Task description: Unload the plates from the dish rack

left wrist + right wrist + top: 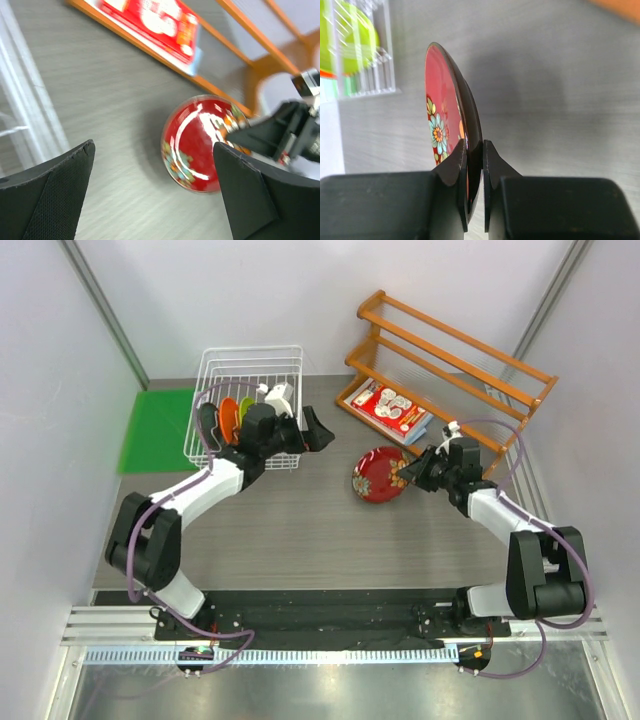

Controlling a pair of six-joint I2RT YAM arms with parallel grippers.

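The dark red patterned plate (378, 476) is at the table's middle right, held face up. My right gripper (412, 472) is shut on its right rim; the right wrist view shows both fingers pinching the rim (475, 167) of the plate (451, 107). The white wire dish rack (252, 365) stands at the back left and holds the orange plate (229, 418) and the lime green plate (246, 412). The blue-grey plate is hidden. My left gripper (305, 432) is open and empty just right of the rack, and its view shows the red plate (200, 142) ahead.
An orange-brown wooden slatted shelf (450, 365) stands at the back right, with a red-and-white packet (392, 408) on its lowest level. A green mat (158, 428) lies left of the dish rack. White walls close in both sides.
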